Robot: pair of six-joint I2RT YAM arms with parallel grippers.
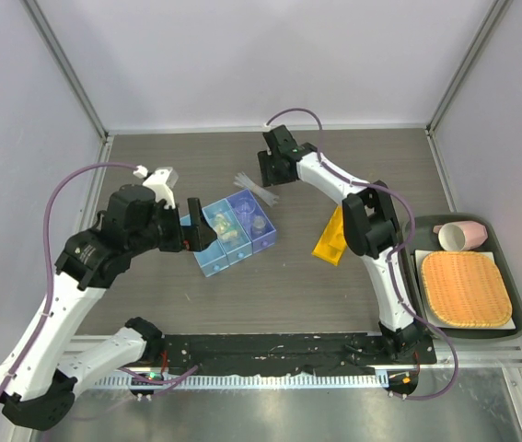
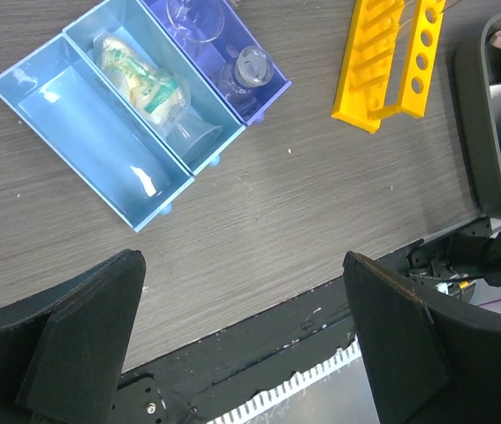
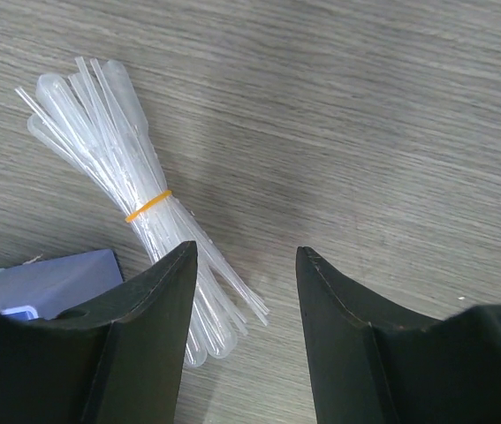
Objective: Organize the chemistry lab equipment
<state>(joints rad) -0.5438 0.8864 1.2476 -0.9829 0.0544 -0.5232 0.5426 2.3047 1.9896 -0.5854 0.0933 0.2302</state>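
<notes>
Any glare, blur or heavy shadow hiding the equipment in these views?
Top external: even light, sharp. Left wrist: a small glare spot on the empty light-blue compartment, otherwise clear. Right wrist: dropper bundle in focus, a soft shadow beside it, its lower end overlapped by the right gripper.

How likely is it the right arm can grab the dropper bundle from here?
Likely yes: the right gripper hangs open close to the dropper bundle, which lies uncovered on the table beside the purple bin.
</notes>
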